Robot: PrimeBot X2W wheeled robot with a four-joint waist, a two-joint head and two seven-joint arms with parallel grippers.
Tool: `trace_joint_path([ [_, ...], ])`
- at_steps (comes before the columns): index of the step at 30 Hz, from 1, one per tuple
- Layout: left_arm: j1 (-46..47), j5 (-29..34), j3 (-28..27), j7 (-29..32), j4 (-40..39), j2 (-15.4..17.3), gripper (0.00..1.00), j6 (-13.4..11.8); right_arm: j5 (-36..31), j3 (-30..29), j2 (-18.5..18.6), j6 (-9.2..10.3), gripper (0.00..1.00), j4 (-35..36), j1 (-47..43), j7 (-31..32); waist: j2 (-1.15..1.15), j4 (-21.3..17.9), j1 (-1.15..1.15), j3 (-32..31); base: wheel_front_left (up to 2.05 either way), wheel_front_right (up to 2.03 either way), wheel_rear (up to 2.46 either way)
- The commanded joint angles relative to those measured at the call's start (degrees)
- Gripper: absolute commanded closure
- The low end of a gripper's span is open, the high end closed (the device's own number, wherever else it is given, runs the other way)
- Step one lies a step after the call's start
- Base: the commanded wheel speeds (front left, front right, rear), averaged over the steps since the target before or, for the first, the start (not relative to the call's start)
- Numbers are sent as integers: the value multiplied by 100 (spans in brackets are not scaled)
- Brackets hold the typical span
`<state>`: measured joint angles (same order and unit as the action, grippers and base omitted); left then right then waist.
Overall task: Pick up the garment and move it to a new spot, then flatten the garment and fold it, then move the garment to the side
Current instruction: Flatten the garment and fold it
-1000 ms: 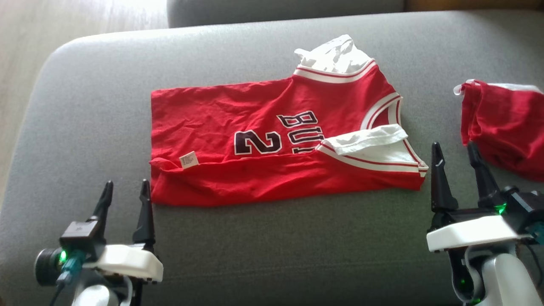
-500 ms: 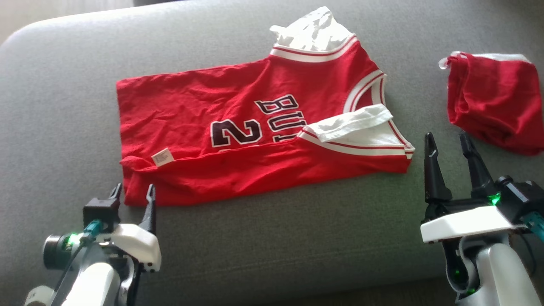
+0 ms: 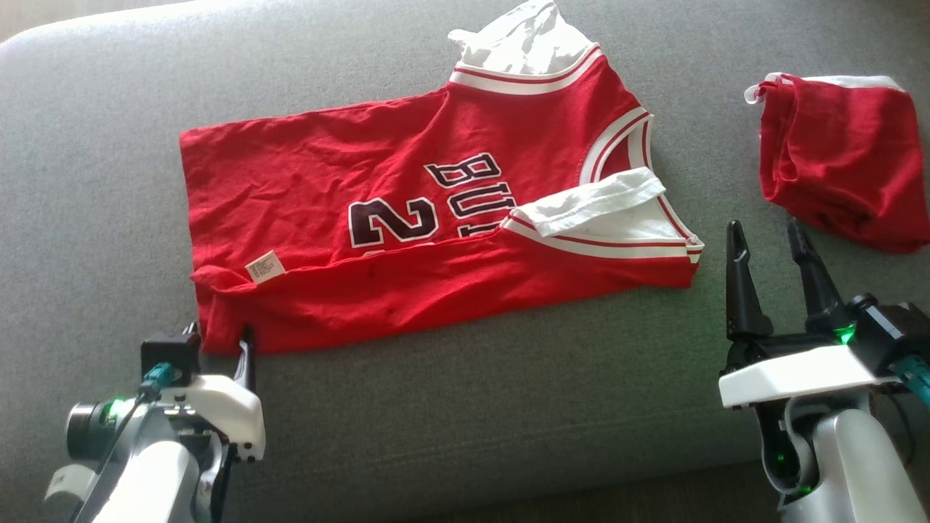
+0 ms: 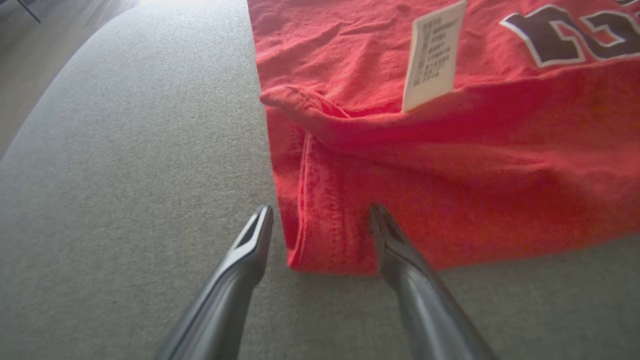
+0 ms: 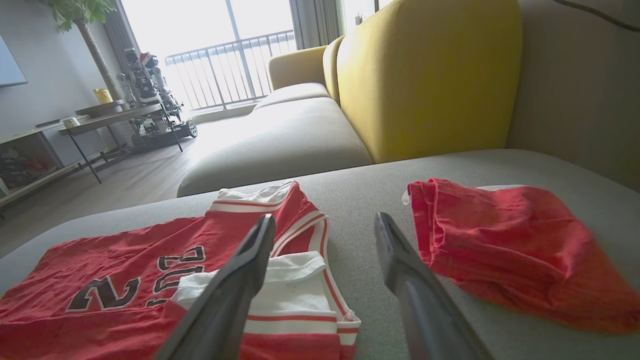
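We are holding our left gripper (image 4: 321, 210), jaws spread wide and gripping nothing, astride the near left corner of the jersey (image 3: 407, 218); one jaw is sitting just outside the cloth, the other over it; our right gripper (image 3: 763, 226) is hovering open and empty just right of the jersey's near right corner; the jersey is lying flat on the grey sofa (image 3: 508, 407), its near edge already folded over; further folding and the move aside are seemingly remaining; a second red garment (image 3: 835, 167) is lying far right.
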<state>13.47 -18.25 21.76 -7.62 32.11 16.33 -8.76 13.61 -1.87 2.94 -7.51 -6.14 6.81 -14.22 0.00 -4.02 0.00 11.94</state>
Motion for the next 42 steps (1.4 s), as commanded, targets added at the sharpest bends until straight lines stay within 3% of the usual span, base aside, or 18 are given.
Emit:
trace_joint_path([
  [1, 299, -27, -156, 19, -29, 114, 0, 22, 15, 110, -6, 2, 0, 147, 224, -60, 0, 1, 0, -7, 0, 0, 0],
  [3, 323, -51, -152, 30, 51, 102, 0, 26, 11, 116, -6, 2, 0, 138, 236, -62, 0, 1, 0, -16, 0, 0, 0],
  [4, 333, -60, -149, 27, 86, 101, 21, 31, 11, 119, -6, 2, 0, 134, 241, -63, 0, 0, 0, -22, 0, 0, 0],
  [6, 348, -79, -145, 16, 143, 101, 84, 43, 12, 124, -6, 2, 0, 126, 247, -64, 0, 1, 0, -34, 0, 0, 0],
  [7, 353, -89, -140, 10, 165, 103, 100, 54, 13, 126, -6, 2, 0, 121, 248, -65, 0, 2, 0, -43, 0, 0, 0],
  [30, -459, -57, 94, -190, -451, 250, 100, -108, -54, 124, -6, 2, 0, -158, -33, 36, 0, 356, 0, -727, 0, 0, 0],
  [31, -492, -56, 97, -195, -478, 258, 94, -128, -58, 127, -6, 2, 0, -182, -47, 65, 0, 377, 0, -756, 0, 0, 0],
  [32, -522, -53, 98, -205, -505, 264, 62, -152, -66, 129, -6, 2, 0, -206, -60, 99, 0, 394, 0, -778, 0, 0, 0],
  [33, -544, -54, 95, -220, -533, 264, 15, -175, -72, 127, -6, 2, 0, -222, -68, 120, 0, 411, 0, -798, 0, 0, 0],
  [34, -560, -62, 88, -231, -558, 264, 0, -197, -74, 132, -6, 2, 0, -236, -74, 139, 0, 424, 0, -816, 0, 0, 0],
  [42, -711, -186, -148, -528, -995, 161, 0, -500, -75, 126, -6, 2, 0, -221, -109, 214, 0, 493, 0, -899, 0, 0, 0],
])
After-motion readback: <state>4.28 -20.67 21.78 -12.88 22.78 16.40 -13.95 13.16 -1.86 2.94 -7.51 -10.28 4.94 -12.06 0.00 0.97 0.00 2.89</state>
